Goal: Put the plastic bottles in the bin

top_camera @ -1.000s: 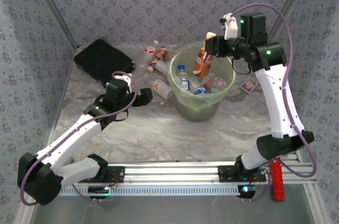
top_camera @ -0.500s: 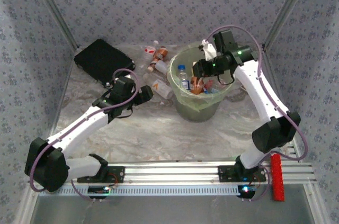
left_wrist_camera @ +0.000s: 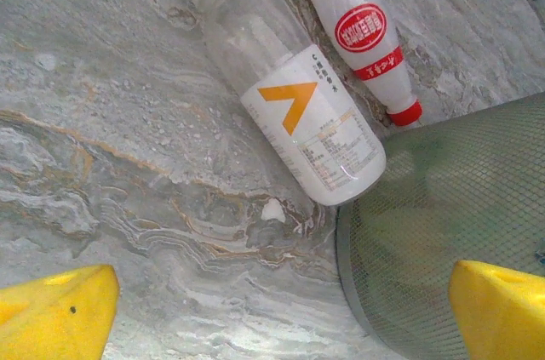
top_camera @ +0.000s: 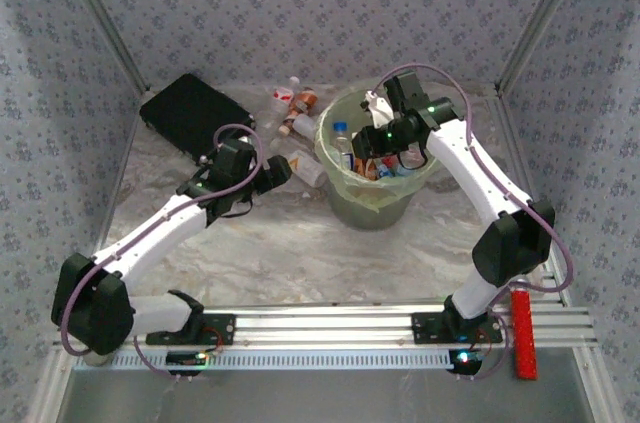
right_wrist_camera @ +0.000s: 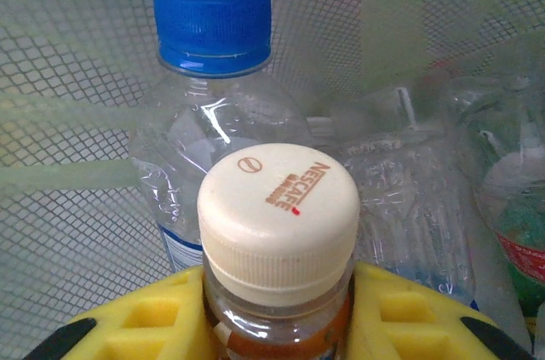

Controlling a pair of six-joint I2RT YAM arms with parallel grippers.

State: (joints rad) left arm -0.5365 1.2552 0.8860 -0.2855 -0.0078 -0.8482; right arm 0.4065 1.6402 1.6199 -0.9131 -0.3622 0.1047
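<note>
While the right gripper (right_wrist_camera: 277,313), down inside the bin (right_wrist_camera: 77,139), pinches a cream-capped bottle (right_wrist_camera: 278,215) at the neck, the left gripper (left_wrist_camera: 279,309) hangs wide open, empty, a white-labelled bottle (left_wrist_camera: 308,126) lying just ahead of it, seemingly touching the bin.

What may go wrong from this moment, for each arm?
The right fingers grip the Nescafe bottle inside the bin; lifting out unopened might carry it back out. The left fingers stand open with one near the bin wall, beside the orange-label bottle; descending, that finger may hit the bin.
</note>
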